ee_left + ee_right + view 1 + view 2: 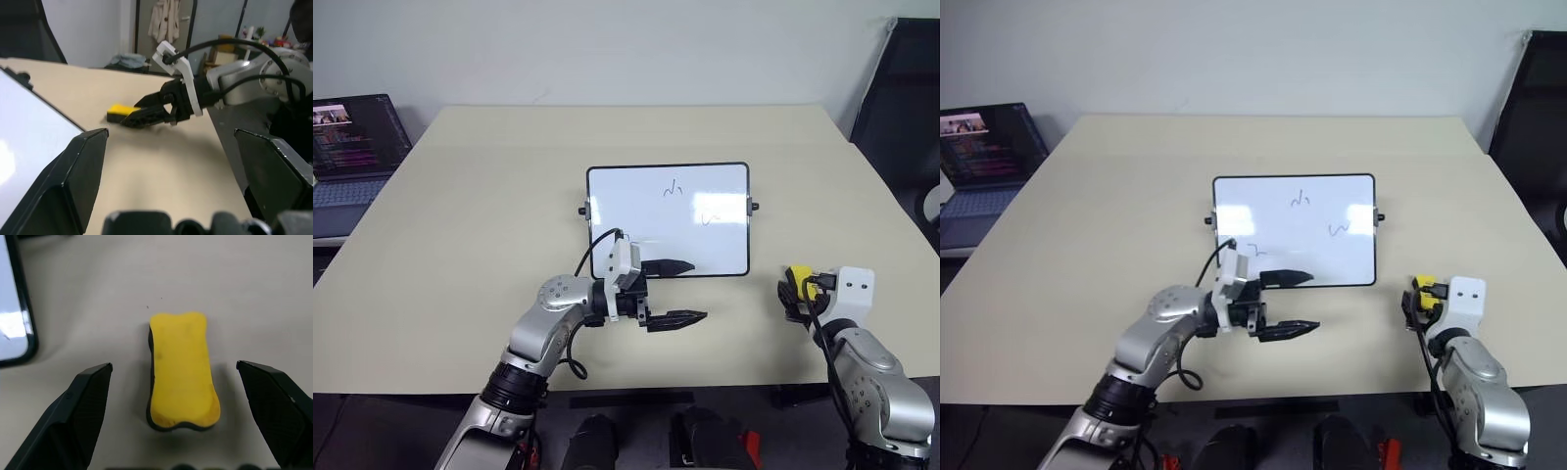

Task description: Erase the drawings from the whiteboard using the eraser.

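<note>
The whiteboard point(668, 220) stands at the centre of the beige table point(460, 215), its black frame and side knobs visible. Three drawings point(674, 189) remain on it: one squiggle in the upper middle of the board, one toward its right side, and one near its lower left, close behind the left arm's wrist.

The left gripper point(677, 292) sits in the lower middle of the frame, just in front of the board's near edge, pointing toward the right of the picture. Its two black fingers stand apart with nothing between them.

The eraser point(182, 369) lies on the table at the lower right of the head views, off the board's right near corner and apart from it, yellow face up over a black base. The right gripper point(181, 421) is low beside it, reaching in at a slant; in the right wrist view its fingers stand wide apart on either side of the eraser, clear of it.

A laptop point(352, 147), screen lit, stands at the upper left of the frame.
</note>
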{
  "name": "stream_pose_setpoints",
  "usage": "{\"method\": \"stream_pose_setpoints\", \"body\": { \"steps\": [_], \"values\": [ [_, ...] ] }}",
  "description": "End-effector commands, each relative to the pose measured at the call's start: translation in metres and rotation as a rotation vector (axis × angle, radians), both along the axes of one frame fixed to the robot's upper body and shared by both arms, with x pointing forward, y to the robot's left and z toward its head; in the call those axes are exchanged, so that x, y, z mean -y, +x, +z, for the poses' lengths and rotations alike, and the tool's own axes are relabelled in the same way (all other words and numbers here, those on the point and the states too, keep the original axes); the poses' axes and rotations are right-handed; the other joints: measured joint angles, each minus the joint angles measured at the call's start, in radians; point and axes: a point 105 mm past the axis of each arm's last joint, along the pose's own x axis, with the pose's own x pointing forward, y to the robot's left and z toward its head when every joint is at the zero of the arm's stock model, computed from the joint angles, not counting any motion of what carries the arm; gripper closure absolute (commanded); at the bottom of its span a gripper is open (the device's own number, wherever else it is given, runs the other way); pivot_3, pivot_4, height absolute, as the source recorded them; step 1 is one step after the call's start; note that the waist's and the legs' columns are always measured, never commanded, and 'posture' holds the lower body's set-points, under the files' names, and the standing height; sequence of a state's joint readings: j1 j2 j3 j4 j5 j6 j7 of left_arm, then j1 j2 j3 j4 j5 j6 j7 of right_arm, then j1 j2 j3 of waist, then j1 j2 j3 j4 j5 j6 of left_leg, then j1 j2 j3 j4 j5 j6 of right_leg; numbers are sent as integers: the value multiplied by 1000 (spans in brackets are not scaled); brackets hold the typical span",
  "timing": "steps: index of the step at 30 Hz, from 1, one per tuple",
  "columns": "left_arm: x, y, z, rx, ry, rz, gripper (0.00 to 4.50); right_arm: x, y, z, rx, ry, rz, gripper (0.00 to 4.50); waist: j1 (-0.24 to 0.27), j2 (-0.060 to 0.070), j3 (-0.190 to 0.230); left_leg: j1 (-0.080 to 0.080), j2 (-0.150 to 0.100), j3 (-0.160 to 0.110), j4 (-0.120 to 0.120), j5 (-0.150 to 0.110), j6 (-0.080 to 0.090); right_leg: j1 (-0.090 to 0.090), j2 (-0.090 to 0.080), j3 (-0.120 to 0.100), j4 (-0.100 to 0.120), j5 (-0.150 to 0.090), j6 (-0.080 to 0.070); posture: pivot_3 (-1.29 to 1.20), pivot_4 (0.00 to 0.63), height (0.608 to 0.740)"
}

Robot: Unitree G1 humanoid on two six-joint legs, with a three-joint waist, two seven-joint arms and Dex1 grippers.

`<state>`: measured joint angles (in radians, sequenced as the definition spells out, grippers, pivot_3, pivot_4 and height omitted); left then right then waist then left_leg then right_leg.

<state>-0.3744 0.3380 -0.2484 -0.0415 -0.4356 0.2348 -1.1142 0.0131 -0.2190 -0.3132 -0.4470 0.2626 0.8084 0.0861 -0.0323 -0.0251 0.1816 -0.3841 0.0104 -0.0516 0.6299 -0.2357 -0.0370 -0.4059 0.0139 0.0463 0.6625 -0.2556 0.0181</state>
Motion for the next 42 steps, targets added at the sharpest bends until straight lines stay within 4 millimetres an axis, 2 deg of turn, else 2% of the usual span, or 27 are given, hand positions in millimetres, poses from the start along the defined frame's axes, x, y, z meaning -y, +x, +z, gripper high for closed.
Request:
{"method": "stream_pose_setpoints", "body": {
  "steps": [1, 9, 18, 21, 27, 28, 29, 39, 42],
  "values": [
    [-3, 3, 5, 38, -2, 13, 0, 2, 6, 12, 55, -30, 5, 40, 0, 0, 0, 0, 0, 0, 0, 0, 0, 0, 0, 0, 0, 0, 0, 0, 150, 740],
    [-6, 5, 4, 48, 8, 30, 0, 2, 14, 15, 74, -32, 2, 40, 0, 0, 0, 0, 0, 0, 0, 0, 0, 0, 0, 0, 0, 0, 0, 0, 150, 740],
    [-13, 17, 1, 93, 41, 89, 0, -4, 13, 12, 71, -8, -5, 40, 0, 0, 0, 0, 0, 0, 0, 0, 0, 0, 0, 0, 0, 0, 0, 0, 150, 740],
    [-15, 21, 1, 109, 50, 107, 0, -5, 12, 11, 71, -6, 0, 622, 0, 0, 0, 0, 0, 0, 0, 0, 0, 0, 0, 0, 0, 0, 0, 0, 150, 740],
    [-15, 23, 0, 116, 51, 109, 0, -2, 12, 12, 73, -12, -10, 2794, 0, 0, 0, 0, 1, 0, 0, 0, 0, 0, 0, 0, 0, 0, 0, 0, 150, 740],
    [-14, 23, 1, 116, 48, 108, 0, -1, 12, 12, 75, -13, -13, 3121, 0, 0, 0, 0, 1, 0, 0, 0, 0, 0, 0, 0, 0, 0, 0, 0, 150, 740],
    [-14, 23, 1, 116, 47, 108, 0, -1, 12, 13, 76, -15, -14, 3266, 0, 0, 0, 0, 0, 0, 0, 0, 0, 0, 0, 0, 0, 0, 0, 0, 150, 740],
    [-15, 27, 1, 131, 51, 124, 0, 1, 13, 19, 100, -26, -21, 3268, 0, 0, 0, 0, 0, 0, 0, 0, 0, 0, 0, 0, 0, 0, 0, 0, 150, 740],
    [-19, 36, -1, 180, 78, 196, 0, -1, 16, 32, 155, -73, 2, 3268, 0, 0, 0, 0, 0, 0, 0, 0, 0, 0, 0, 0, 0, 0, 0, 0, 150, 740]
  ]
}}
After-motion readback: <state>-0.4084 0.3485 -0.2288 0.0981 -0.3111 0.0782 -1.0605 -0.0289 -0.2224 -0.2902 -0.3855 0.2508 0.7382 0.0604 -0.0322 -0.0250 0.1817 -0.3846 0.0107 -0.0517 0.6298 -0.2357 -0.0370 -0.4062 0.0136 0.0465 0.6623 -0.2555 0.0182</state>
